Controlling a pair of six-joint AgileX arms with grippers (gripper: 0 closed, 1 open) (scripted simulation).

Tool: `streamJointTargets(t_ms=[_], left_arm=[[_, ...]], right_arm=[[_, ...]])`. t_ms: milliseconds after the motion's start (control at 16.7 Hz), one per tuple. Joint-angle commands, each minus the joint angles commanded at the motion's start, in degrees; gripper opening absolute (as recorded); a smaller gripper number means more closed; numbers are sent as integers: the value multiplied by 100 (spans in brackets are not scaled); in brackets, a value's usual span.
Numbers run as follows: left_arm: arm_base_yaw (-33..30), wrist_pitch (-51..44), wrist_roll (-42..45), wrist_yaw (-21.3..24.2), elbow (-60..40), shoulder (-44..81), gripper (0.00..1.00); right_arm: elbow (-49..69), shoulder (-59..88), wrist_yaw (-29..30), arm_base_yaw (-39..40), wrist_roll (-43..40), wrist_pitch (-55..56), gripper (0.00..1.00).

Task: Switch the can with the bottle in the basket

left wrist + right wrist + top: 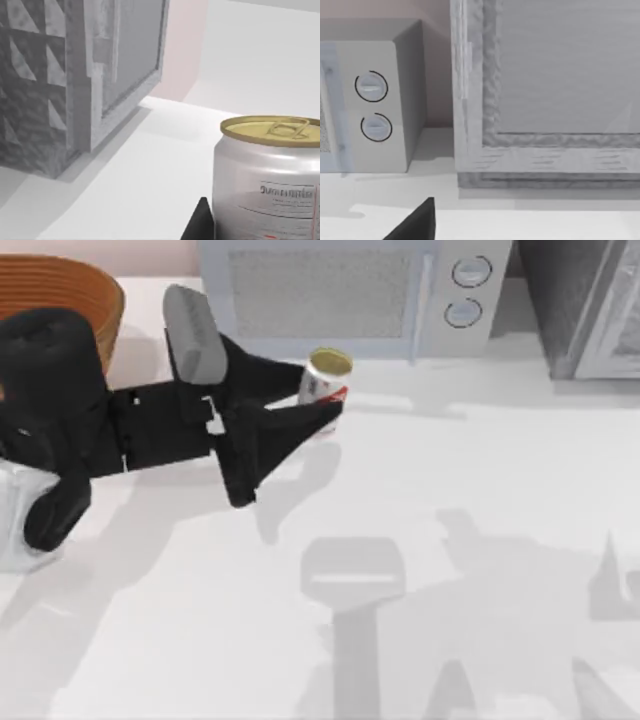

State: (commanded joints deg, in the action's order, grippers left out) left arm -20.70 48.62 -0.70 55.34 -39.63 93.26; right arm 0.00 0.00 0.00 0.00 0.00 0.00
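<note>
Top view: left hand (312, 398) closed on can (326, 379), held upright before microwave (345, 285); basket (60, 290) at far left. Keep can gripped while moving it.
Left wrist view: can (267, 175) close, one fingertip (200, 222) beside it.
Right wrist view: right hand's state unclear.

Layout at the table's far left
The small white red-labelled can (326, 380) is held before the grey microwave (350, 290), apparently right of the woven wicker basket (60, 290).
</note>
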Motion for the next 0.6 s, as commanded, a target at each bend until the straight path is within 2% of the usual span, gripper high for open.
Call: streamJointTargets(t_ms=[600], left_arm=[[-199, 1875, 82, 1019, -1286, 2928, 0]], right_arm=[[0, 0, 0, 0, 0, 0, 100]])
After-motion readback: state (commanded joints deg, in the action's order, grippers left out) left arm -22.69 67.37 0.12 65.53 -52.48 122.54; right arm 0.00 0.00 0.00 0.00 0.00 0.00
